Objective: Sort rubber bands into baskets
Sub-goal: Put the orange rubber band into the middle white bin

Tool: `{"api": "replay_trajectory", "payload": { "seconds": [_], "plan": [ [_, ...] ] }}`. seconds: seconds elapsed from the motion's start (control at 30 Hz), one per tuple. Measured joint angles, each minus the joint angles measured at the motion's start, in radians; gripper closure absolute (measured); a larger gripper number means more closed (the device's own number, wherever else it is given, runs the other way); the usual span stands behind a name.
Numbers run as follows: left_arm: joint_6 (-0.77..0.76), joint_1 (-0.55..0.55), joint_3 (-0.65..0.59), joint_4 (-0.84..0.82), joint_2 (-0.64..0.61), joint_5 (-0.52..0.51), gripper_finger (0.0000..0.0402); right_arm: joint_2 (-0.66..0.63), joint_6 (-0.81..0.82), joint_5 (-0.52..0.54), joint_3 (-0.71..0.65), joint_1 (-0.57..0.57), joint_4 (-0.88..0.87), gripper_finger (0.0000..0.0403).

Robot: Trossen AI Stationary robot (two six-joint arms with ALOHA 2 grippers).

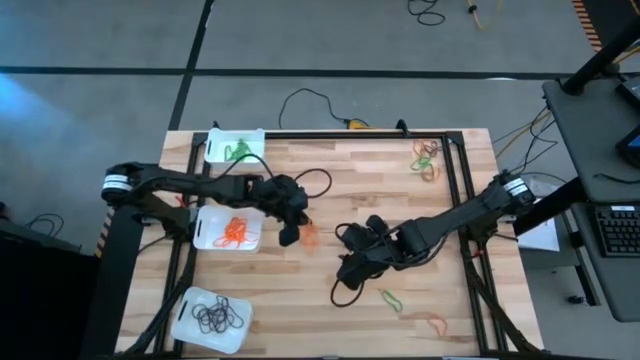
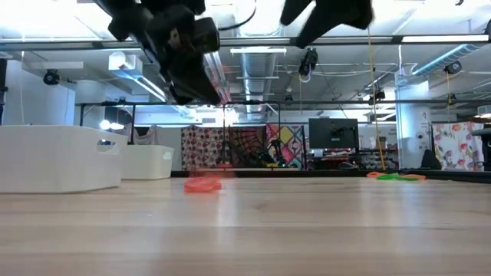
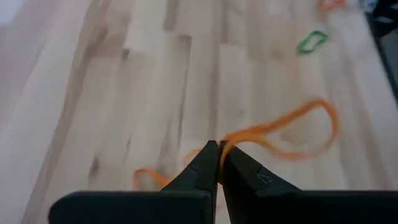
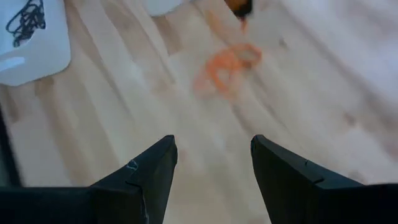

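We have the left gripper [image 3: 217,163] pinched tight on an orange rubber band [image 3: 292,132], tips together with the loop trailing out to one side, and from above it sits just off the right edge of the middle basket [image 1: 205,238], the one already holding orange bands. The bite looks thin to us: only a sliver of elastic is between the tips, so a quick swing could let the band snap free and drop back on the table [image 1: 340,190]. More orange bands [image 4: 227,67] lie on the wood right under the gripper, and a trailing loop could snag one and drag it along. The right gripper [image 4: 214,163] hovers nearby with its jaws standing apart and nothing in them, close enough that we worry about the two arms crowding each other. The green basket [image 1: 215,147] and the black basket [image 1: 185,322] flank the target, so a loose drop could land wrong.
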Motion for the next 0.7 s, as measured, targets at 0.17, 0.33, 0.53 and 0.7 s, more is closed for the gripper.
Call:
{"api": "replay_trajectory", "payload": {
  "seconds": [0.17, 0.33, 0.53, 0.7],
  "plan": [
    [-0.005, -0.005, 0.01, 0.026, -0.019, 0.015, 0.0401, 0.072, -0.179, 0.07, 0.0, -0.001, 0.045, 0.0202],
    [0.021, -0.001, 0.008, -0.081, -0.05, -0.004, 0.0401, 0.143, -0.209, 0.067, 0.0, -0.022, 0.042, 0.0202],
    [0.064, -0.002, 0.008, -0.465, -0.179, -0.062, 0.0401, 0.201, -0.219, 0.054, 0.0, -0.049, 0.075, 0.0202],
    [0.027, -0.002, 0.002, -0.826, -0.302, -0.073, 0.0401, 0.222, -0.26, 0.037, 0.0, -0.093, 0.115, 0.0202]
  ]
}}
